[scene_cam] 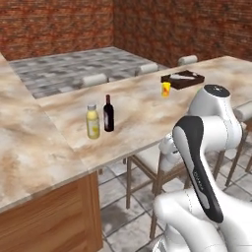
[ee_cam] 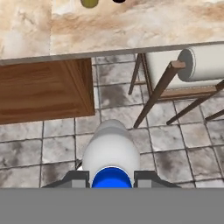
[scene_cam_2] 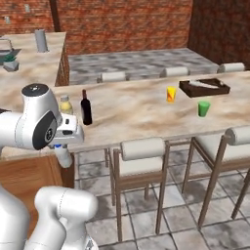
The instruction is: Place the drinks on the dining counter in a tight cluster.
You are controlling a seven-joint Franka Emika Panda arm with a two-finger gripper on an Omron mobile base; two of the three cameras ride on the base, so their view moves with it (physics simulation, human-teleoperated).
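Observation:
My gripper (ee_cam: 111, 179) is shut on the small white bottle with a blue cap (ee_cam: 111, 151). It holds the bottle out over the tiled floor, off the edge of the dining counter (ee_cam: 131, 26). In the right base view the white bottle (scene_cam_2: 62, 155) hangs below the hand at the gripper (scene_cam_2: 59, 145), lower than the dining counter (scene_cam_2: 136, 114). The dark wine bottle (scene_cam: 109, 114) (scene_cam_2: 86, 108) and the yellow juice bottle (scene_cam: 92, 121) (scene_cam_2: 66, 105) stand upright side by side, close together, on the dining counter (scene_cam: 142, 108). Their bases peek in at the top of the hand view.
A yellow cup (scene_cam_2: 171, 94), a green cup (scene_cam_2: 203, 108) and a dark tray (scene_cam_2: 204, 87) sit further right on the counter. Cushioned stools (scene_cam_2: 144, 156) (ee_cam: 192, 65) line its near edge. The counter's wood base (ee_cam: 43, 92) is just left of the held bottle.

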